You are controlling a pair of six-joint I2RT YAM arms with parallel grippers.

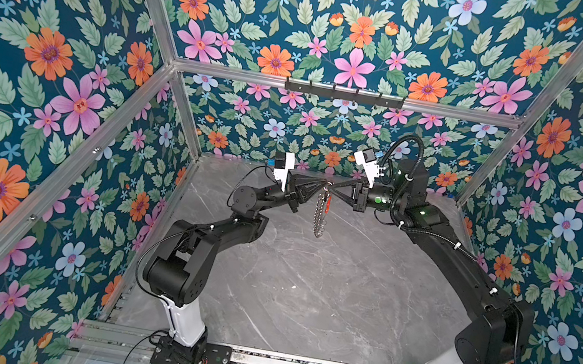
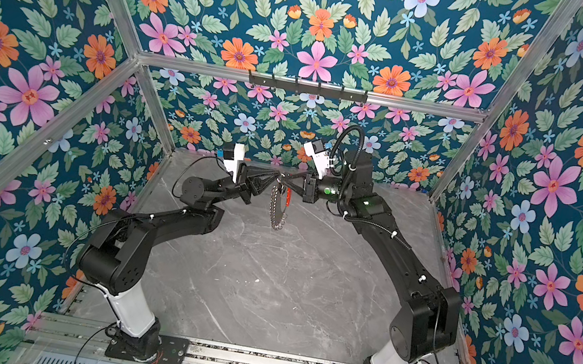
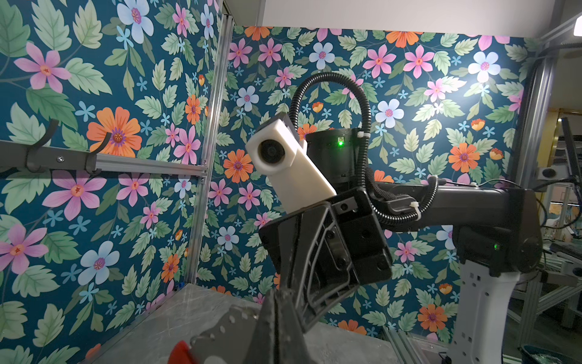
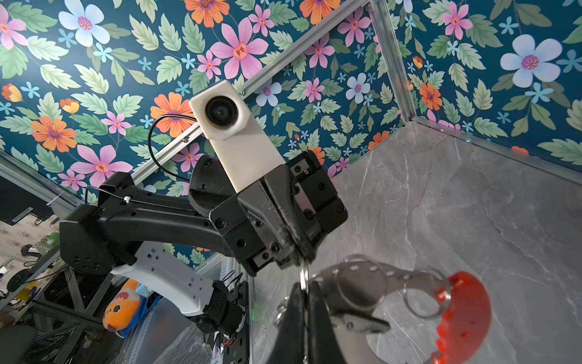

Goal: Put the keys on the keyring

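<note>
The keyring (image 1: 319, 216) (image 2: 273, 208) hangs in mid-air over the back of the table, a silver hoop fringed with small loops with a red bar (image 2: 286, 196) (image 4: 466, 315). My left gripper (image 1: 323, 185) (image 3: 275, 296) and right gripper (image 1: 331, 189) (image 4: 305, 288) meet tip to tip at its top, both shut. In the right wrist view a thin silver loop (image 4: 304, 274) runs edge-on from between my right fingertips up to the left gripper (image 4: 302, 257). The keyring's holed steel plate (image 4: 356, 283) (image 3: 226, 327) hangs just below them. The keys are hidden.
Grey marble table (image 1: 302, 294) lies well below the hanging ring. A black hook rail (image 1: 344, 93) (image 3: 47, 157) sits on the back frame bar. Floral walls and aluminium posts close in the left, right and back sides.
</note>
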